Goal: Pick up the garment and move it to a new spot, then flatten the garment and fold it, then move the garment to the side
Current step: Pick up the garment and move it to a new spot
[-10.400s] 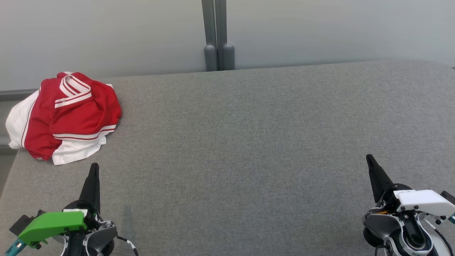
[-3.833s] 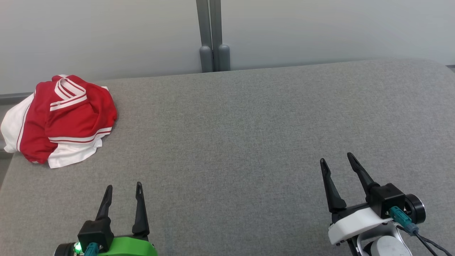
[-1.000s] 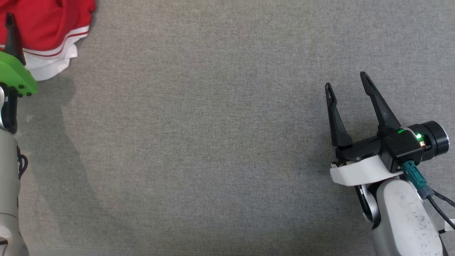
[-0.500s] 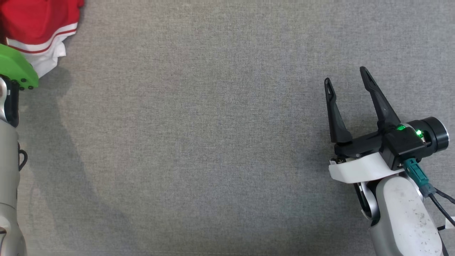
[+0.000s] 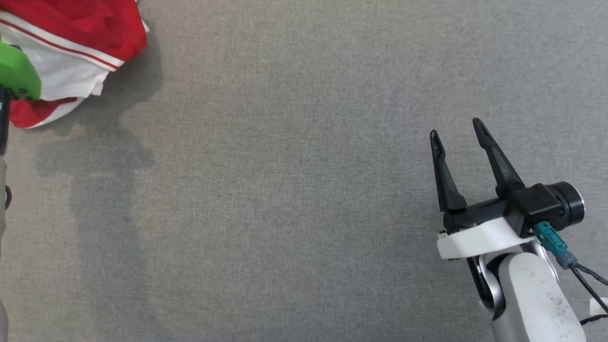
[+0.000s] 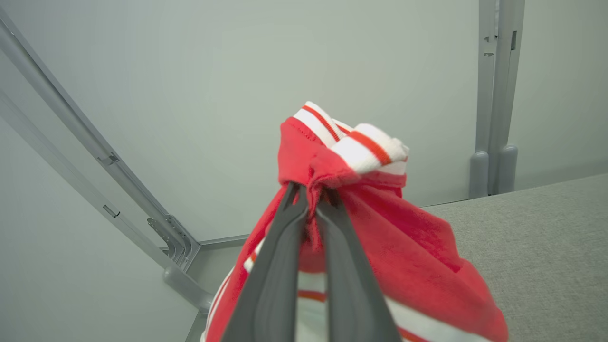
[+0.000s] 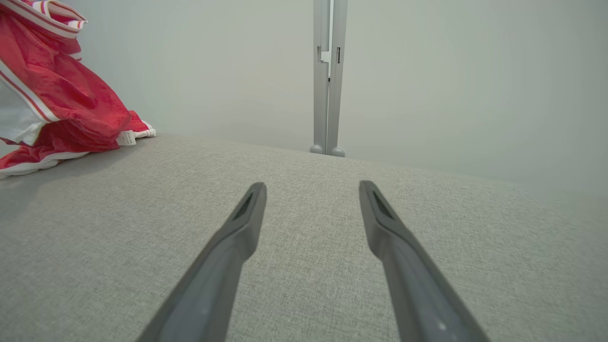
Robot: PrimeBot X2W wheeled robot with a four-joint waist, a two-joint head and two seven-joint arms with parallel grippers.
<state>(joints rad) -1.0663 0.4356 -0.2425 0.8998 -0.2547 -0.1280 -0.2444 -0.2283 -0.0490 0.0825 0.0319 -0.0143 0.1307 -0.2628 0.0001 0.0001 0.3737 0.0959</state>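
Garment (image 6: 418,247) – red, white striped trim, bunched; hangs at table (image 5: 285,190) far-left end, hem resting on grey surface. Left gripper (image 6: 311,194) clenched on red fold near collar. Right gripper (image 5: 454,127) released, over table. Head view: garment cut off at frame corner – partly behind green wrist cover (image 5: 16,71).

1. Garment (image 5: 71,28) is sitting at the far-left corner of the table (image 5: 285,190), with its upper part hanging up off the surface and its lower edge trailing on it.
2. Left gripper (image 6: 311,194) is sitting at the garment's top, fingers pinching together on a fold just under the collar.
3. Right gripper (image 5: 455,129) is hovering over the table's right side with its fingers spread, pointing at the far edge, well apart from the garment.
4. Post (image 7: 327,95) is standing behind the table's far edge against the wall (image 7: 475,85), roughly ahead of the right gripper.
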